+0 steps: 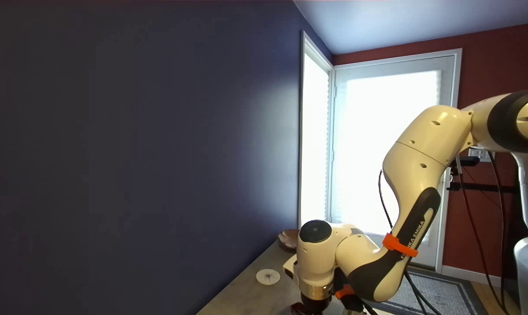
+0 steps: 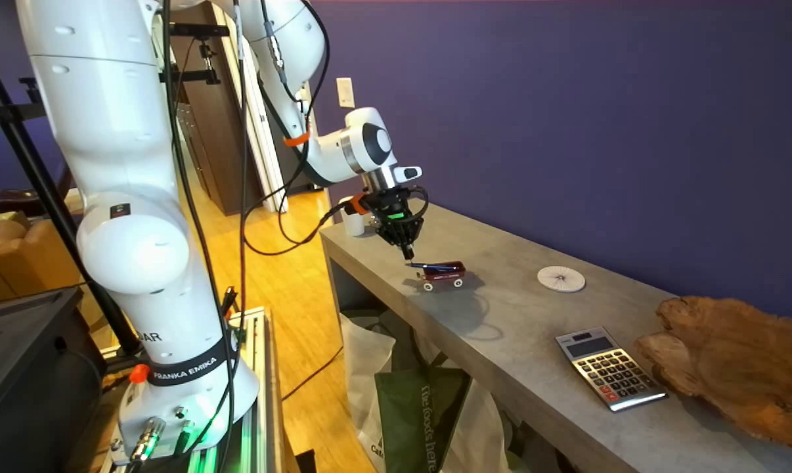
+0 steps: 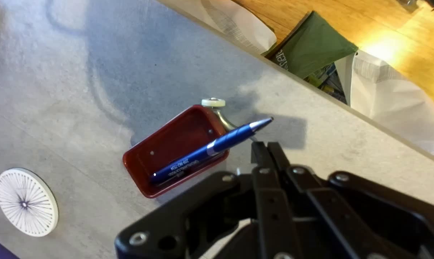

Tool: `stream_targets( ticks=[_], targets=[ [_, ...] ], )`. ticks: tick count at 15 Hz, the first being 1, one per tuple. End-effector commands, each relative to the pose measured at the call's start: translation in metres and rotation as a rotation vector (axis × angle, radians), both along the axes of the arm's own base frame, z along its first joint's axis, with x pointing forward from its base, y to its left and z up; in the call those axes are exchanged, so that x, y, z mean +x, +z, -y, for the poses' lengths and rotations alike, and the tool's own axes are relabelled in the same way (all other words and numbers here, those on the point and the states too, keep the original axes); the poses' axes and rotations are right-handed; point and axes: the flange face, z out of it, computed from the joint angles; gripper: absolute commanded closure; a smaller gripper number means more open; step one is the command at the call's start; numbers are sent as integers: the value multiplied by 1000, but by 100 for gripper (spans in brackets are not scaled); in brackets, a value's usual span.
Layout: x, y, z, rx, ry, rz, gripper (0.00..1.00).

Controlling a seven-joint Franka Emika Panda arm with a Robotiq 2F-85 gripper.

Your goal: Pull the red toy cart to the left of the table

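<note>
Wrist view: the hand (image 3: 266, 145) is nearly closed — on what, if anything, I cannot tell; just beside it, the red toy cart (image 3: 175, 141) carries a blue pen (image 3: 211, 148).

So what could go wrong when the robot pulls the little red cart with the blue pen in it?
The blue pen could fall out or get knocked: one end sticks out past the red cart, close to the robot's hand. The red cart has wheels and stands near an edge of the table, so a pull that way might roll it off. The hand looks shut, and I can't tell whether it holds the red cart, so the pull might slip.
</note>
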Motion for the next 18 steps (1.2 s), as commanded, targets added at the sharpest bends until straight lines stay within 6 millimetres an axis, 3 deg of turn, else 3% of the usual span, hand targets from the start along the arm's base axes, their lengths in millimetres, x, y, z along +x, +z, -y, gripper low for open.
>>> stream_targets(
  ticks=[1, 9, 18],
  targets=[
    [9, -2, -4, -26, -115, 45, 99],
    [30, -10, -16, -79, -227, 125, 99],
    [66, -16, -2, -58, -410, 119, 99]
  ],
)
